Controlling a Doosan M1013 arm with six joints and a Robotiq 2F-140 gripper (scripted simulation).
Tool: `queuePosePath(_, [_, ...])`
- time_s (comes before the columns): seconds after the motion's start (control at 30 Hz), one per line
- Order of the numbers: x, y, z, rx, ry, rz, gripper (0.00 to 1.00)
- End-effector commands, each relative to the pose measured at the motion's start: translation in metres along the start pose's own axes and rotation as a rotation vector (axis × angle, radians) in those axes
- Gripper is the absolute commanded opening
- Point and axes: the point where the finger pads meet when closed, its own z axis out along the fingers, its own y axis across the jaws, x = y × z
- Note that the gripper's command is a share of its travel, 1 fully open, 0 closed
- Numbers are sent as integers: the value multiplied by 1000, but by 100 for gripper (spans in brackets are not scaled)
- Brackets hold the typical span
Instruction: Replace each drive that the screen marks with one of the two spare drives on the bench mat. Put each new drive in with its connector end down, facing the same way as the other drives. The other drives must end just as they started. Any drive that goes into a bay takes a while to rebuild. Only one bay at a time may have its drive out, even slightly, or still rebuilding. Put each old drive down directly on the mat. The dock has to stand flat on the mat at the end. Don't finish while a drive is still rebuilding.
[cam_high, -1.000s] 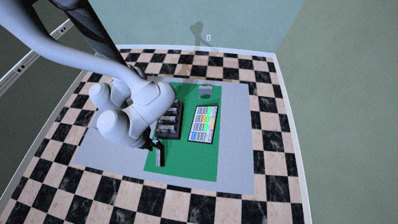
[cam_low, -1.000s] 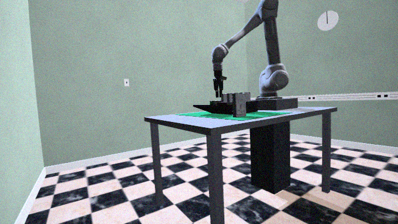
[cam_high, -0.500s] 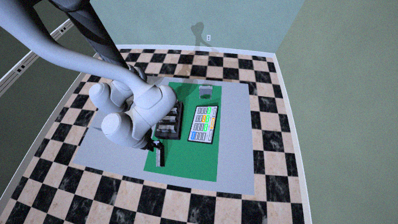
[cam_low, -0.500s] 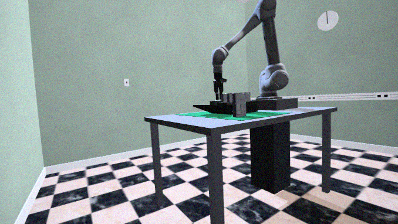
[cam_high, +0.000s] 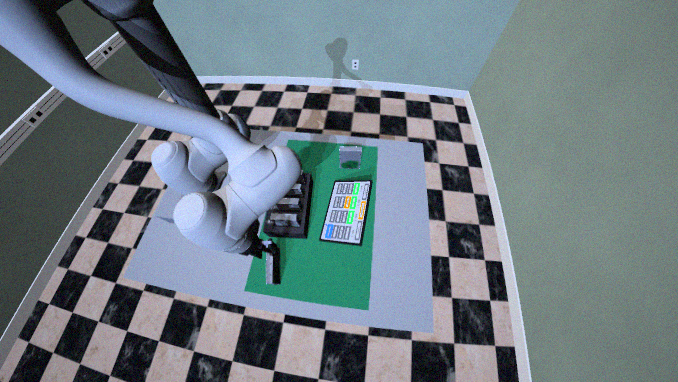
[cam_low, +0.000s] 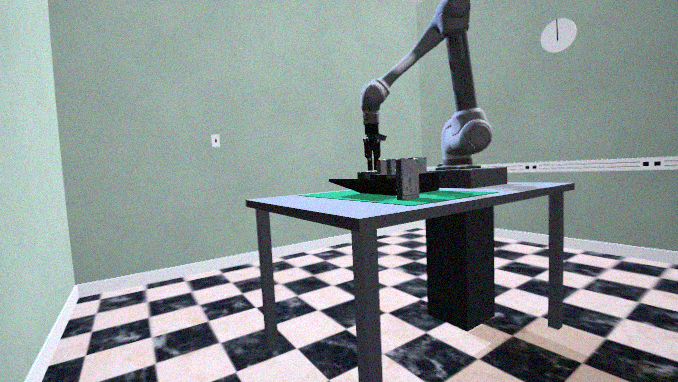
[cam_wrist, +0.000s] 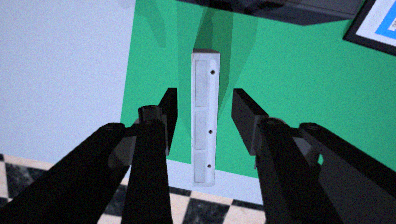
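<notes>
A drive (cam_high: 269, 270) (cam_wrist: 205, 165) is on the mat's near end in the top view, narrow pale face up. My gripper (cam_high: 270, 246) (cam_low: 372, 169) (cam_wrist: 204, 102) is open, its fingers on either side of this drive with gaps on both sides. The other spare drive (cam_high: 350, 157) (cam_low: 410, 179) stands at the mat's far end. The dock (cam_high: 295, 231) (cam_low: 382, 184) (cam_wrist: 285, 11) holds several drives, partly hidden by my arm. The screen (cam_high: 341, 225) (cam_wrist: 369, 24) shows one orange cell in its second row, one blue cell in the bottom row and 3 green cells.
The green mat (cam_high: 320, 275) (cam_wrist: 305, 75) lies on the grey table (cam_high: 400, 250) (cam_low: 310, 207). The dock is close beside my gripper in the top view, and the screen lies beyond it. My arm reaches over the dock. The table edge is past the held-between drive's lower end in the wrist view.
</notes>
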Motion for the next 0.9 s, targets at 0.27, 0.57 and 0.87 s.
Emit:
queuePosePath(0.27, [0,0,0,-1,0,0,40])
queuePosePath(0.57, [0,0,1,-1,0,0,40])
queuePosePath(0.87, [0,0,11,-1,0,0,40])
